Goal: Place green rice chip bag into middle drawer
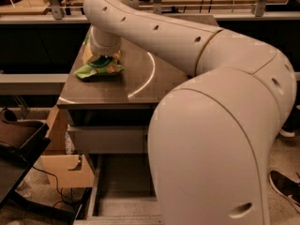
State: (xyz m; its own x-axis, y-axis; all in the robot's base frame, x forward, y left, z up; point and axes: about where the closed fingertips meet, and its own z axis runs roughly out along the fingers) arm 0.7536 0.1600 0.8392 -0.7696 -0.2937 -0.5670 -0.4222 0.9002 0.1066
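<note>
The green rice chip bag (98,70) lies crumpled on the left part of the brown cabinet top (154,78). My gripper (104,59) comes down right onto the bag's middle, and the thick white wrist hides its tips. Below the cabinet top, the middle drawer (123,191) stands pulled out as a grey tray with a bare floor. My big white arm covers the drawer's right side.
A shut grey drawer front (108,139) sits above the open tray. A yellowish part of the bag is folded up at my gripper. A cardboard box (63,168) and a dark tray (18,142) stand at the left. A shoe (286,184) lies on the floor at right.
</note>
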